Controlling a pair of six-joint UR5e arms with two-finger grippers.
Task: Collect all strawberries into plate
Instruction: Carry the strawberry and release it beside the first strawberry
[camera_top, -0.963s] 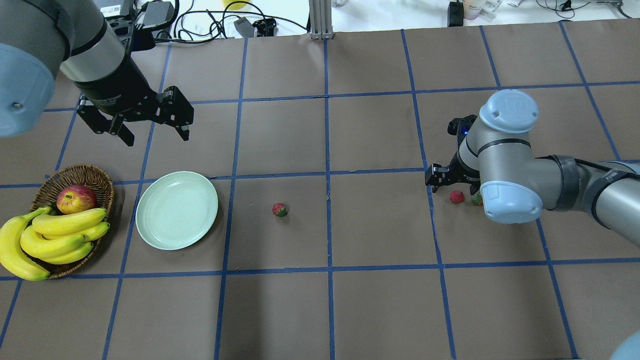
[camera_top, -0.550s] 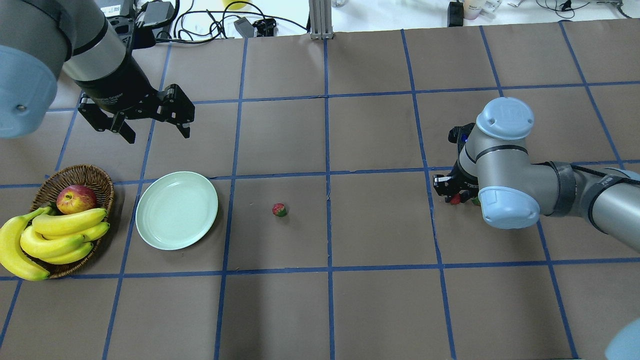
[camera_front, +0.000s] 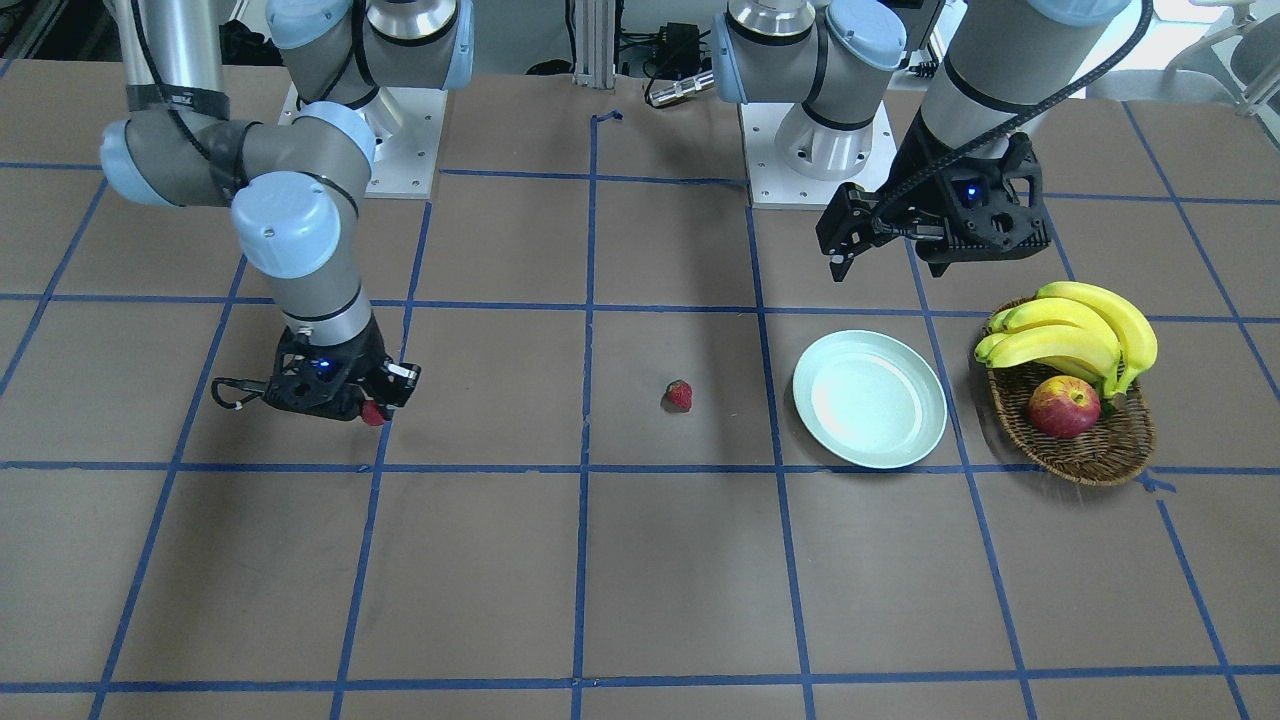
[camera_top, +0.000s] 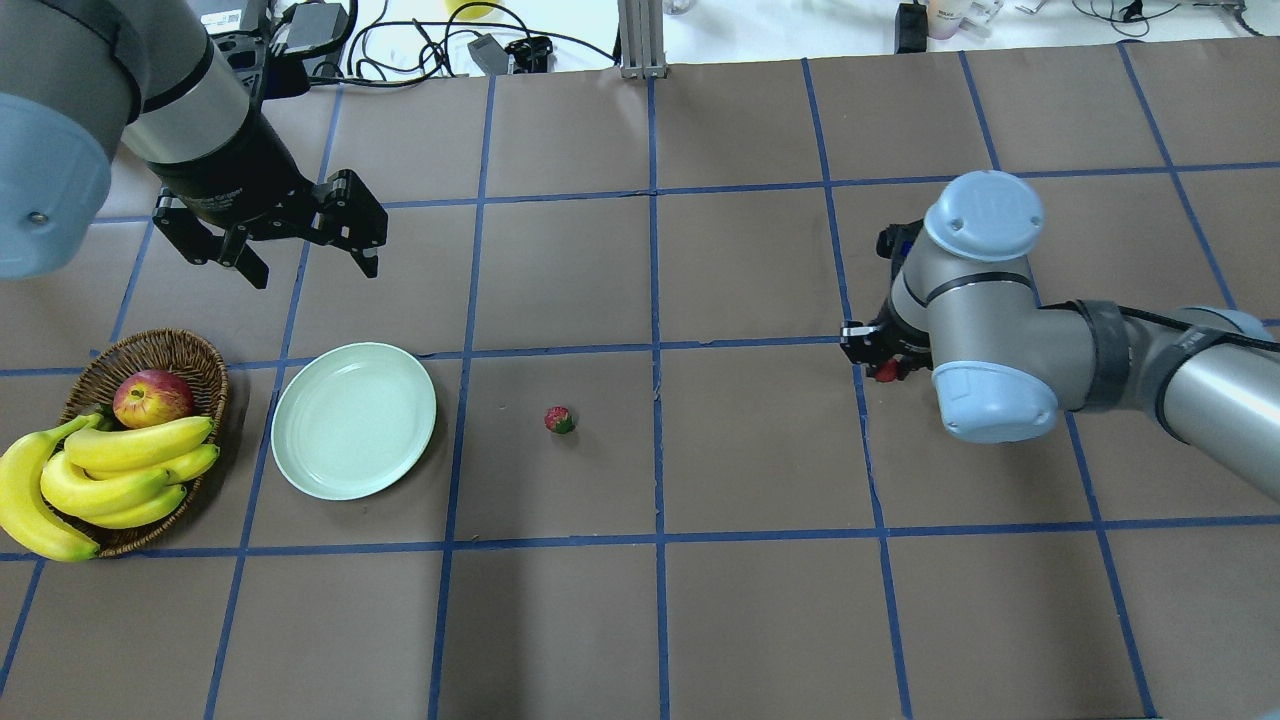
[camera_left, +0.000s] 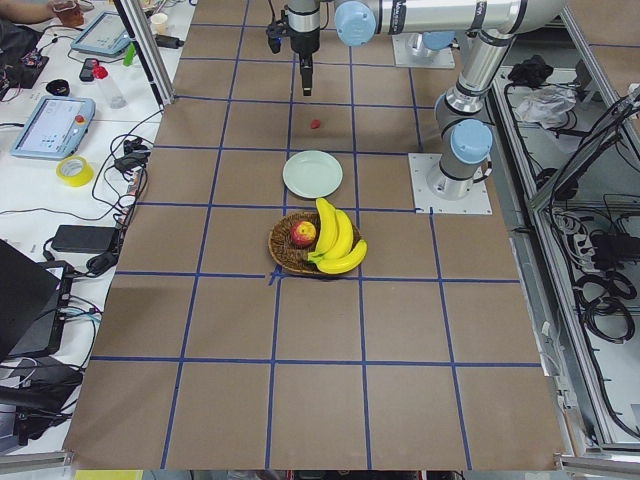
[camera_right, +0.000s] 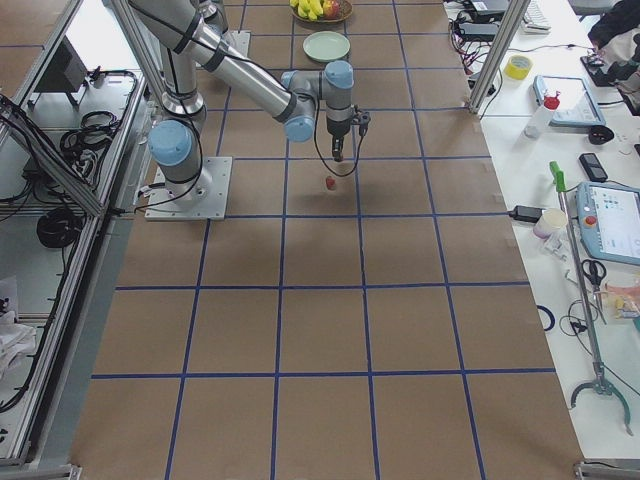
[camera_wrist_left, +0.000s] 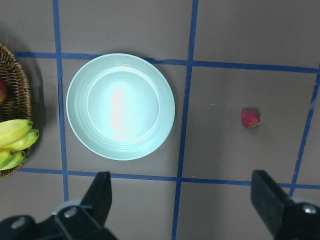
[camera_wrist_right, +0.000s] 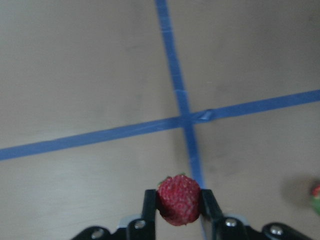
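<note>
The pale green plate (camera_top: 353, 420) lies bare at the left, also in the left wrist view (camera_wrist_left: 120, 106). One strawberry (camera_top: 559, 420) lies on the table right of it (camera_wrist_left: 250, 119). My right gripper (camera_top: 884, 365) is shut on a second strawberry (camera_wrist_right: 179, 206) and holds it just above the table (camera_front: 374, 413). A third strawberry (camera_wrist_right: 316, 191) shows blurred on the table at the right wrist view's edge; my right arm hides it in the overhead view. My left gripper (camera_top: 315, 272) hangs open and empty, above and behind the plate.
A brown wicker basket (camera_top: 150, 350) with bananas (camera_top: 130, 470) and a red-yellow apple (camera_top: 152, 397) stands left of the plate. Blue tape lines cross the brown table. Cables and boxes lie along the far edge (camera_top: 420, 45).
My right gripper came down over the strawberry, shut on it, and has moved left with it. The left arm has barely moved.
</note>
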